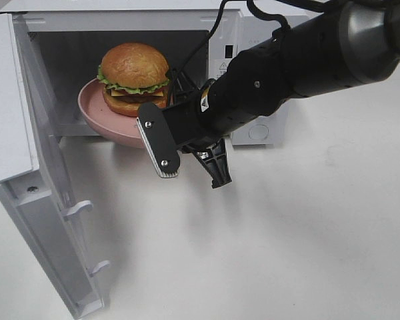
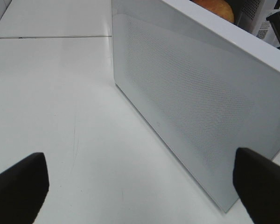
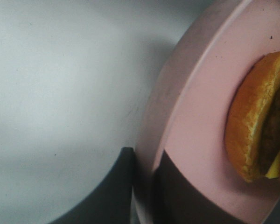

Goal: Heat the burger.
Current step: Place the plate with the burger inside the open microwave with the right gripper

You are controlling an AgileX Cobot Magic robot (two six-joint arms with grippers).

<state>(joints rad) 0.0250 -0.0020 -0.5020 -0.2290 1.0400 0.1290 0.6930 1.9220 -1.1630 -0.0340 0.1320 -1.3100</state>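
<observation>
Burger with glossy golden-brown bun, lettuce and cheese (image 1: 133, 79) sat on a round pink plate (image 1: 97, 115) at the mouth of the boxy white microwave (image 1: 127, 19). The plate was only partly inside the cavity, and the white door (image 1: 27, 167) stood wide. As we judged it, what was left was to slide the plate fully in, release it, shut the door and start the heat. Right claw (image 3: 143, 161) was clenched on the plate's rim, a finger on either face. Left claw (image 2: 140, 186) was spread wide and held nothing, above the white desk (image 1: 287, 233) outside the microwave's door.
</observation>
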